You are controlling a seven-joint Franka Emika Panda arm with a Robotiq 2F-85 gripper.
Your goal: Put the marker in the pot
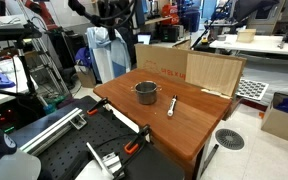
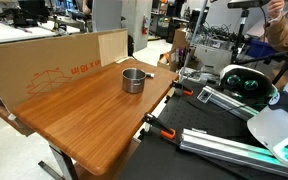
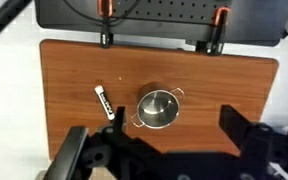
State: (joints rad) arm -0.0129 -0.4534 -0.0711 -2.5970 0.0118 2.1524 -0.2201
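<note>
Wrist view: one marker (image 3: 104, 101), one pot (image 3: 158, 109), near, not touching.

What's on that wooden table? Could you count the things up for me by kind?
grey metal pot: 1
marker: 1
Total: 2

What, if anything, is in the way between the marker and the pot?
Nothing visible. In the wrist view the marker lies flat on the wooden table just beside the pot, only bare wood between them. The gripper hangs above both, its jaws wide apart, with open air below.
</note>
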